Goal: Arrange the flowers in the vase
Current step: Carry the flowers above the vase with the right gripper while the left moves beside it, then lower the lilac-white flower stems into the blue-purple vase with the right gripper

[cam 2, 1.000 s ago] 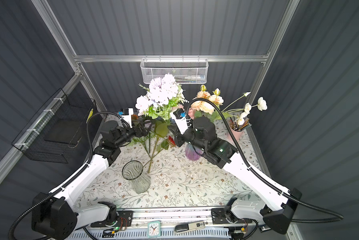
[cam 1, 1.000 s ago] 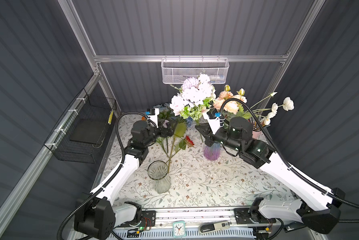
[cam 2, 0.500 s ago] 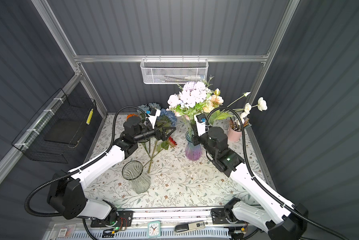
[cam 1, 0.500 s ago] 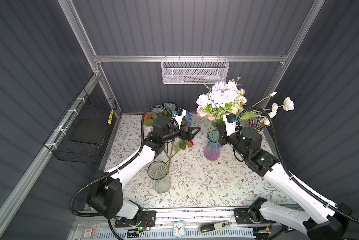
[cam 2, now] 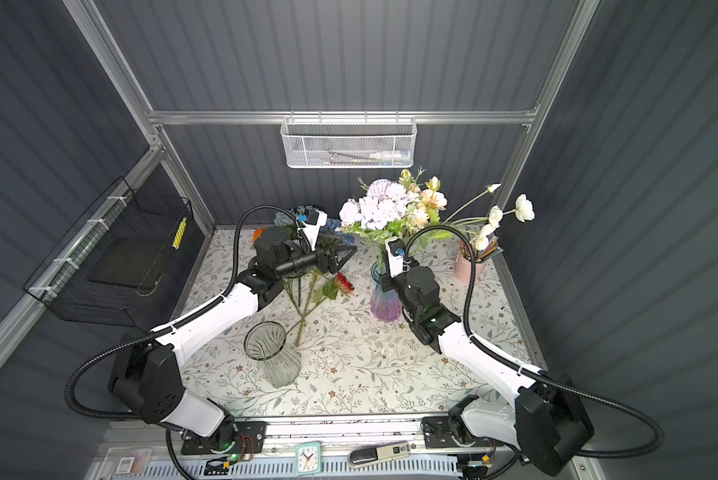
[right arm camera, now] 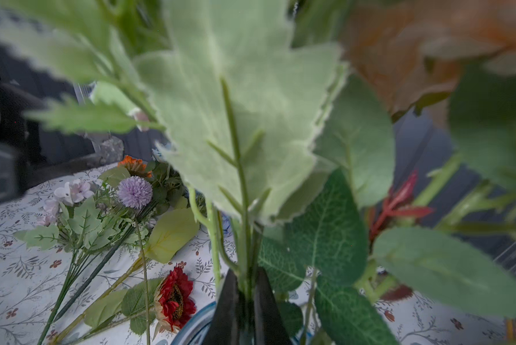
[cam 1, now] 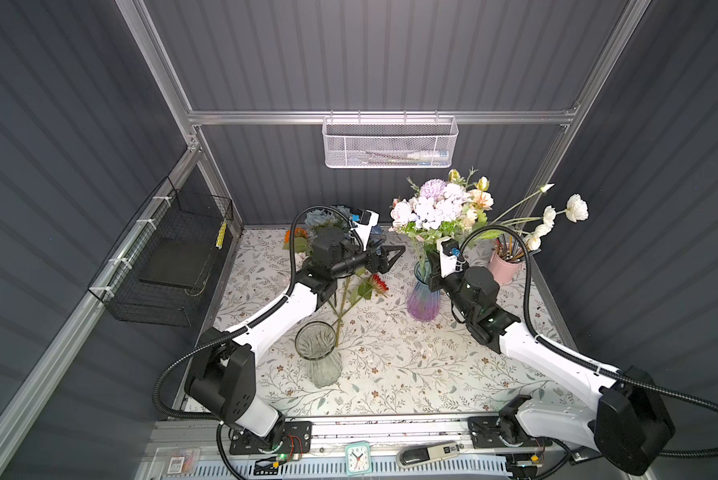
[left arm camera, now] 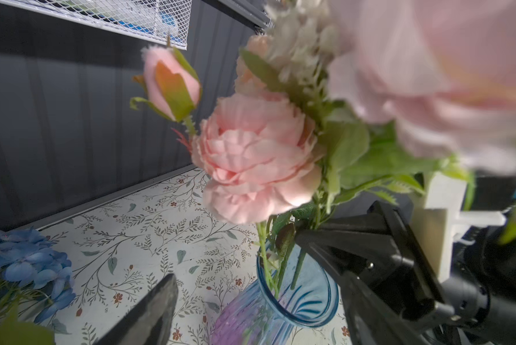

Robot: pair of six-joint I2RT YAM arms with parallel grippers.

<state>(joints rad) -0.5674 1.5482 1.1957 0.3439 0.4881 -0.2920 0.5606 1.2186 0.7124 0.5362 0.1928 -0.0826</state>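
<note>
- The table (cam 1: pixel 390 374) is covered with a pale cloth printed with leafy sprigs. Grey ribbed walls (cam 1: pixel 390 62) in an aluminium frame (cam 1: pixel 266 117) close it in on three sides.
- A white mesh basket (cam 1: pixel 390 143) hangs from the rail on the back wall, and a black wire basket (cam 1: pixel 170 266) from the left wall.
- A blue-and-violet vase (cam 1: pixel 424 301) stands upright toward the far edge, right of the middle.
- A bunch of flowers (cam 1: pixel 436 210) in pink, lilac and peach has its stems in that vase.
- The right gripper (right arm camera: pixel 246 295) is clenched on those stems just above the vase's rim.
- The left gripper (cam 1: pixel 394 259) hangs above the cloth left of the vase. Its jaws are spread and grasp nothing.
- Loose flowers (cam 1: pixel 343 307) lie under the left arm, left of the middle, among them a red daisy (cam 1: pixel 379 284). A blue hydrangea (left arm camera: pixel 27 263) and an orange daisy (cam 1: pixel 295 237) lie at the far edge.
- A clear glass vase (cam 1: pixel 318 353) stands near the front edge, left of the middle.
- A pink cup of pencils (cam 1: pixel 502 266) sits by the far right corner, with white blooms (cam 1: pixel 575 208) arching above it.
- A small clock (cam 1: pixel 357 457) stands on the front rail.
</note>
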